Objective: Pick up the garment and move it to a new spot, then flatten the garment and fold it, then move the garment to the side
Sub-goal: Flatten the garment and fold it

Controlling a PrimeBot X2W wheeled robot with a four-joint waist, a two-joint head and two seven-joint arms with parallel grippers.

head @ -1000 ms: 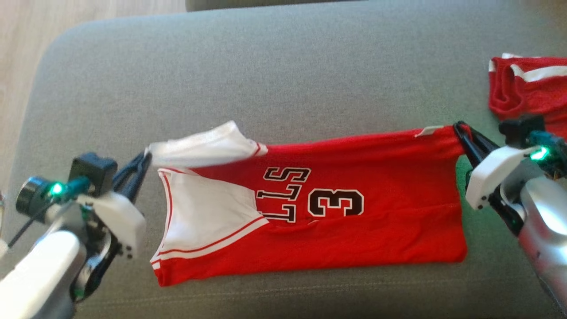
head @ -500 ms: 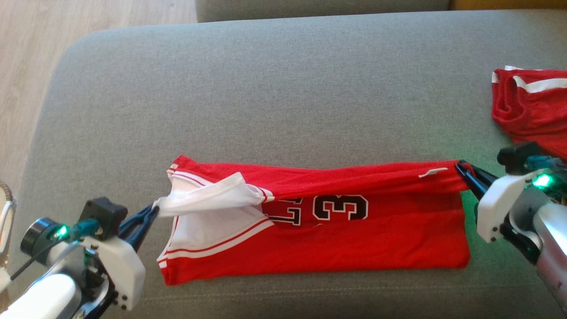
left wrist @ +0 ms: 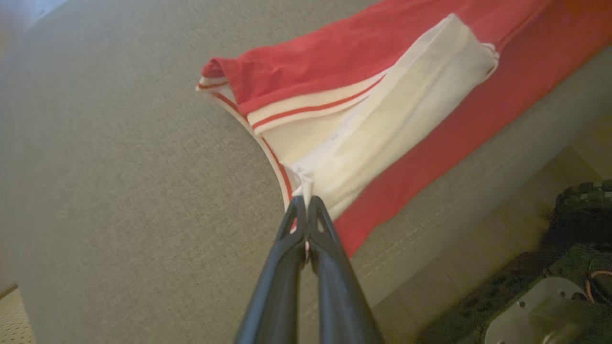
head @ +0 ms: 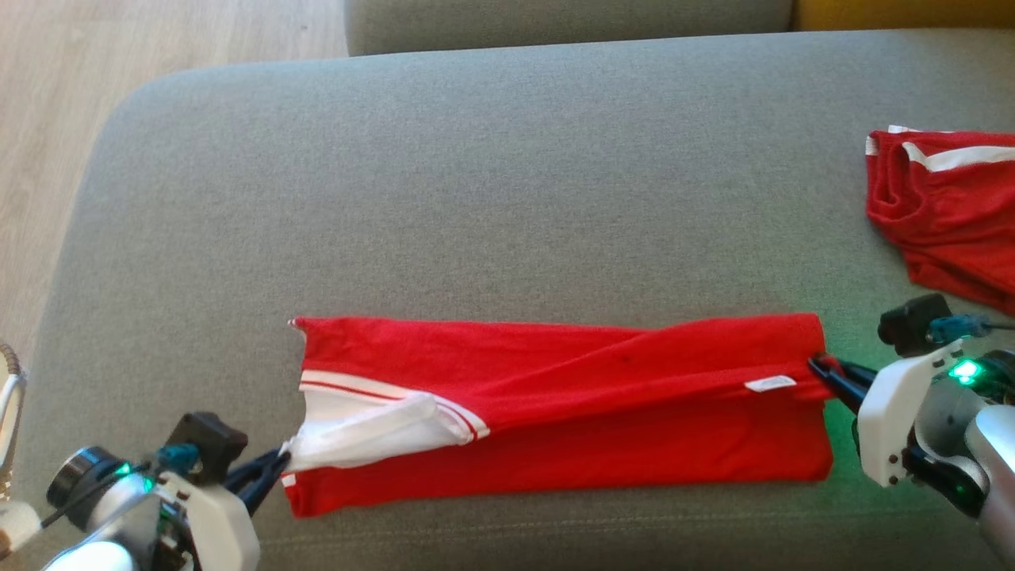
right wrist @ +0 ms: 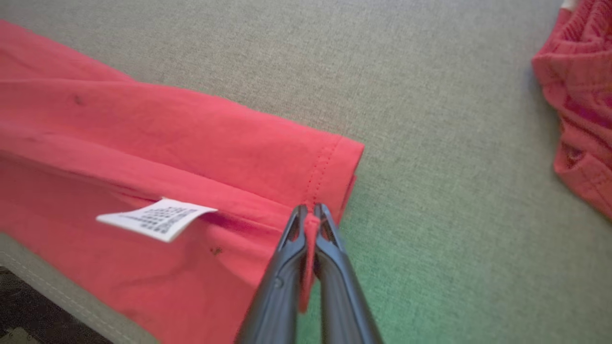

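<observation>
The left gripper [head: 276, 466] reached in low from the near left corner of the grey sofa cushion [head: 476, 198], its forearm angled up and to the right. Its 2 dark fingers were clenched on the white armhole edge [head: 373, 424] of the red jersey [head: 595, 412]. In the left wrist view, that gripper [left wrist: 306, 206] pinched a small peak of white fabric [left wrist: 397, 119] on the jersey [left wrist: 311, 67]. The right gripper [head: 817, 367] came in from the right, fingers pointing left, clamped on the jersey's hem corner. In the right wrist view, a strip of red cloth [right wrist: 191, 143] sat between the closed tips [right wrist: 311, 212], with a white label [right wrist: 155, 219] just beside them.

Compared with 0.5 s earlier, the lifted far edge had come down toward the near edge, and the black number and lettering were covered. The jersey lay as a long folded band near the cushion's front edge. A second red garment [head: 951, 206] lay well apart at the far right.
</observation>
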